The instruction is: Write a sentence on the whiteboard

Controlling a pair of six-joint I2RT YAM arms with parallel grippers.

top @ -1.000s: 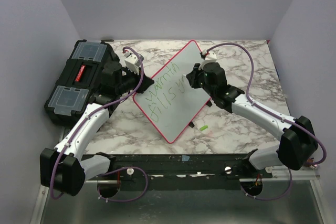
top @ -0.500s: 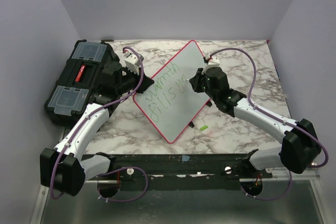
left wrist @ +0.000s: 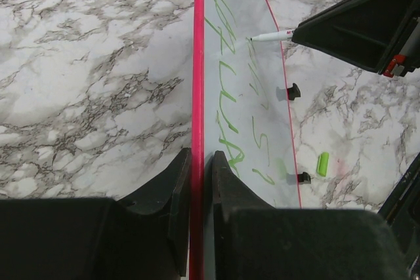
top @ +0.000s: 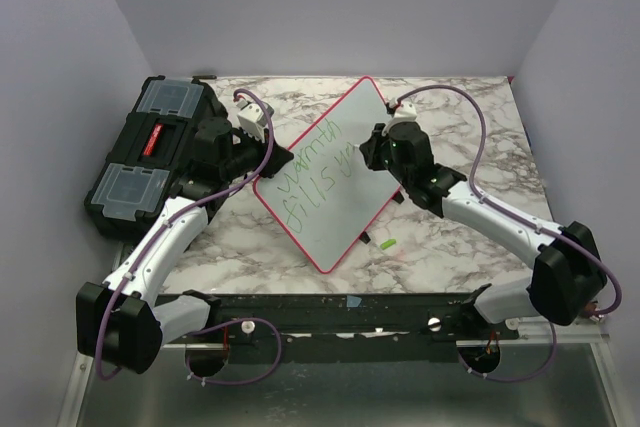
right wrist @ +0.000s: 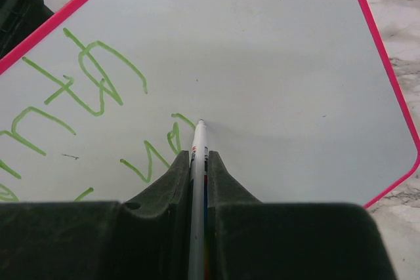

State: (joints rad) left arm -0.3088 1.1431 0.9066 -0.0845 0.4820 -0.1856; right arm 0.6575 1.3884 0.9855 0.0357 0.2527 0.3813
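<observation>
Left claw (left wrist: 201, 162) clamps the whiteboard (top: 350, 217) rim. Right claw (right wrist: 199, 162) pinches a marker (right wrist: 199, 137), tip touching the whiteboard beside the sentence (right wrist: 98, 80).

I see a robotics lab test cell: plain lavender walls (top: 330, 7) box in a marble-patterned bench (top: 460, 247); two cabled arms (top: 165, 237) bolted to a black rail (top: 380, 312).

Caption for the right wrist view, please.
Right gripper clamps a white marker, its tip on the pink-rimmed whiteboard beside green lettering.
</observation>
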